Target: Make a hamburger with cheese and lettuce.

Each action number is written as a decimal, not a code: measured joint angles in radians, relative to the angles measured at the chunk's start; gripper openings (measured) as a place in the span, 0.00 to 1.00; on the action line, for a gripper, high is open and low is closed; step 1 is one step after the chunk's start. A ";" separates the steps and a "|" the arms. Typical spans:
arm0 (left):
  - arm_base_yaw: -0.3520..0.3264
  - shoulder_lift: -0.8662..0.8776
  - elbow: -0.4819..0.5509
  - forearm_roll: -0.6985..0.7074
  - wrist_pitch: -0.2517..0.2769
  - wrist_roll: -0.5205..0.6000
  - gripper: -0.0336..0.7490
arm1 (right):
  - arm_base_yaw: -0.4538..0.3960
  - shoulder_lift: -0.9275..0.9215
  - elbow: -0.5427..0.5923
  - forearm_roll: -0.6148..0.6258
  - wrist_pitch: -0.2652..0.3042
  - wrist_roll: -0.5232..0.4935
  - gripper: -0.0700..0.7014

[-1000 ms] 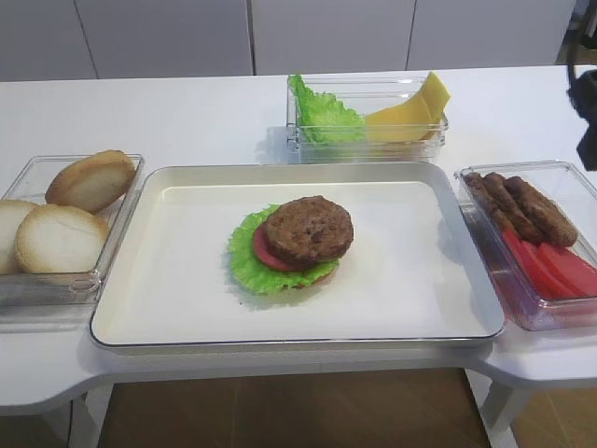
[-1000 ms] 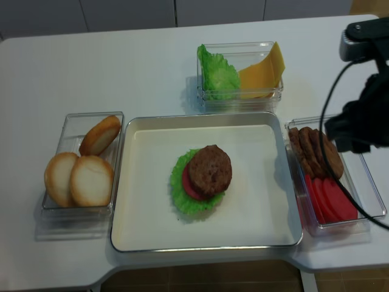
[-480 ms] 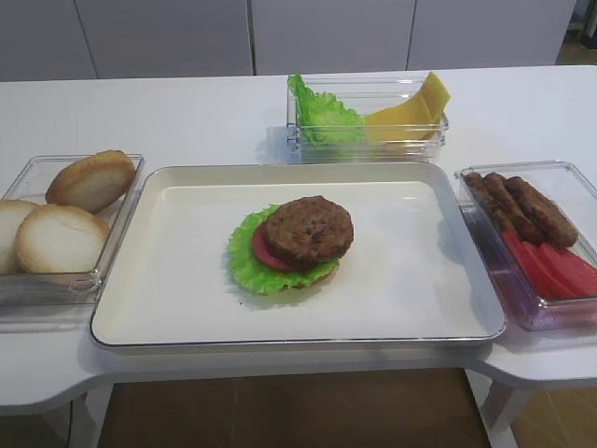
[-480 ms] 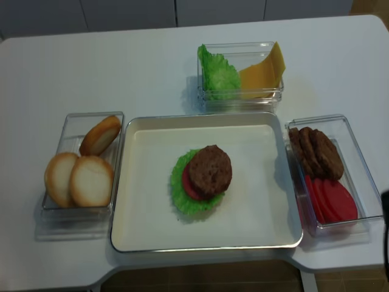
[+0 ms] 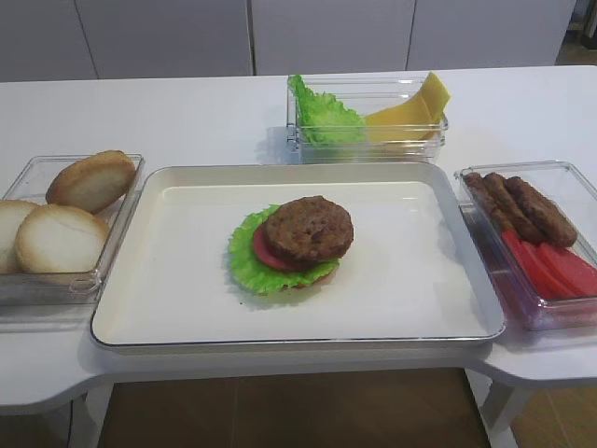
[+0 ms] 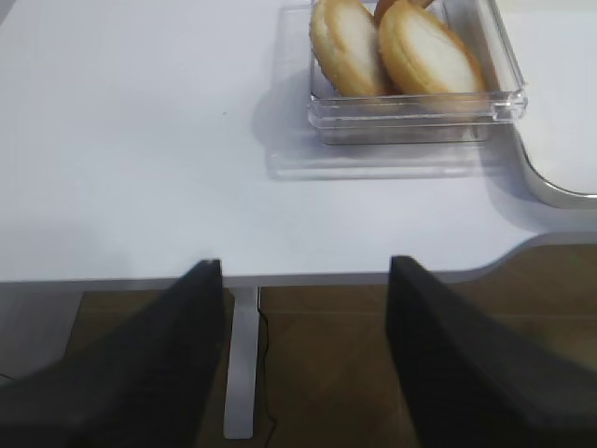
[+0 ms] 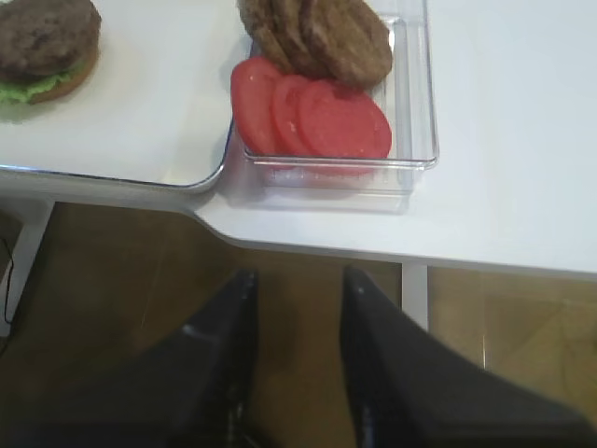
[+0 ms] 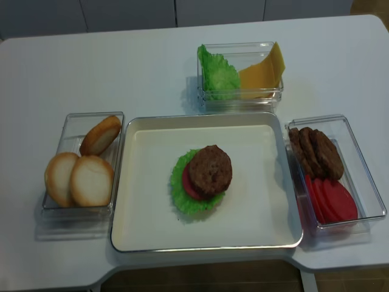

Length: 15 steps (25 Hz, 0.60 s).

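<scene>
Right hand (image 7: 297,308) sits off the desk's (image 5: 187,121) near edge, over the floor, fingers (image 7: 229,317) parted with a clear gap, nothing between them, touching nothing. Left hand (image 6: 303,308) also off the near edge, fingers spread wide, empty. Neither hand shows in the high views. Hamburger (image 5: 291,245) sits mid tray (image 5: 168,308): bun base, lettuce, tomato, patty on top, no cheese on it. Cheese (image 5: 410,110) leans in the clear back box (image 5: 373,145) beside the lettuce leaf (image 5: 319,112). Bun halves (image 5: 65,215) in the left box. Patties (image 5: 518,205) and tomato slices (image 5: 555,266) in the right box, just beside the tray.
</scene>
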 joint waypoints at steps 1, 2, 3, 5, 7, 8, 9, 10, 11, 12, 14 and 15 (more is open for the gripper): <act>0.000 0.000 0.000 0.000 0.000 0.000 0.57 | 0.000 -0.051 0.008 0.000 0.003 0.000 0.41; 0.000 0.000 0.000 0.000 0.000 0.000 0.57 | 0.000 -0.088 0.013 0.000 0.004 0.000 0.41; 0.000 0.000 0.000 0.000 0.000 0.000 0.57 | 0.000 -0.131 0.020 0.000 0.004 0.000 0.41; 0.000 0.000 0.000 0.000 0.000 0.000 0.57 | 0.000 -0.206 0.036 0.000 0.008 0.000 0.41; 0.000 0.000 0.000 0.000 0.000 0.000 0.57 | 0.000 -0.280 0.059 0.000 0.010 0.000 0.41; 0.000 0.000 0.000 0.000 0.000 0.000 0.57 | 0.000 -0.305 0.072 0.000 0.012 0.000 0.41; 0.000 0.000 0.000 0.000 0.000 0.000 0.57 | 0.000 -0.327 0.086 0.002 0.013 0.000 0.41; 0.000 0.000 0.000 0.000 0.000 0.000 0.57 | 0.000 -0.332 0.105 0.002 0.017 0.000 0.41; 0.000 0.000 0.000 0.000 0.000 0.000 0.57 | 0.000 -0.335 0.116 0.002 0.017 0.000 0.42; 0.000 0.000 0.000 0.000 0.000 0.000 0.57 | 0.000 -0.336 0.130 0.002 0.017 0.000 0.43; 0.000 0.000 0.000 0.002 0.000 0.000 0.57 | 0.000 -0.336 0.156 -0.002 0.017 0.000 0.47; 0.000 0.000 0.000 0.002 0.000 0.000 0.57 | 0.000 -0.336 0.170 -0.011 0.017 0.000 0.51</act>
